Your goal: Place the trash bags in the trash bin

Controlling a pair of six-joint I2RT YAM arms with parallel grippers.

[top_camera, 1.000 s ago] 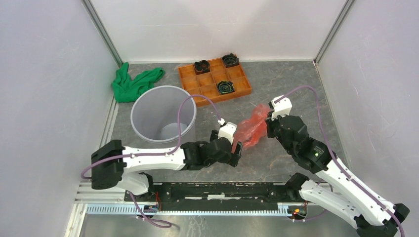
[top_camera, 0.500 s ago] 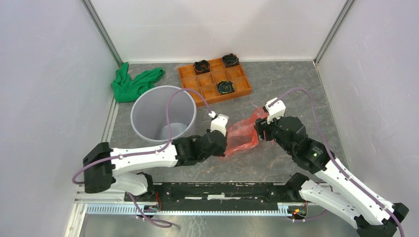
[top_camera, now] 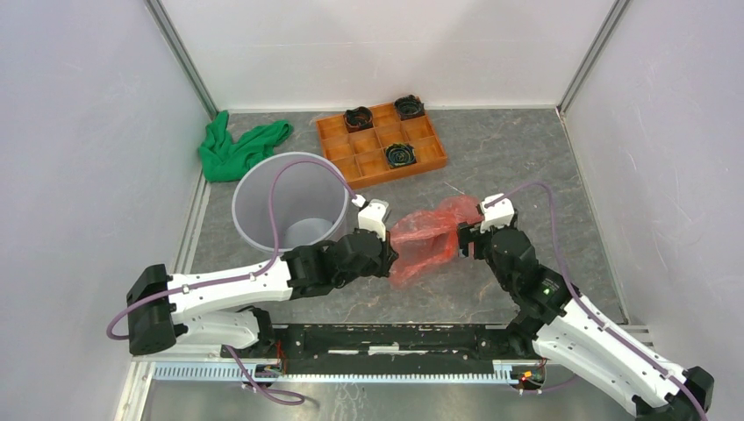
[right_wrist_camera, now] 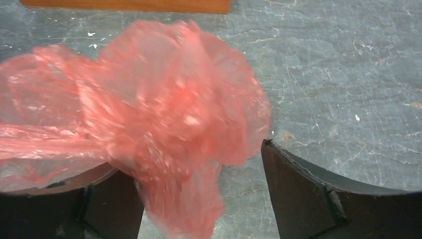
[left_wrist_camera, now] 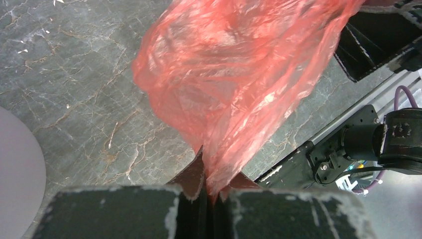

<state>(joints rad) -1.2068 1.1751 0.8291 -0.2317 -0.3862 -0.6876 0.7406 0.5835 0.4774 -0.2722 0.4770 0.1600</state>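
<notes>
The red-orange trash bag hangs crumpled between my two grippers above the table. My left gripper is shut on the bag's left end; in the left wrist view the film spreads up from the closed jaws of that gripper. My right gripper stands open at the bag's right end. In the right wrist view the bag lies loose between the spread fingers of my right gripper, draped over the left one. The light grey trash bin stands upright to the left of my left gripper.
An orange compartment tray with three dark rolls lies behind the bag. A green cloth is bunched at the back left by the wall. A corner of the bin shows at the left of the left wrist view.
My left gripper closed on the bag and drew it left toward the bin. My right gripper let go, opened, and moved down.
</notes>
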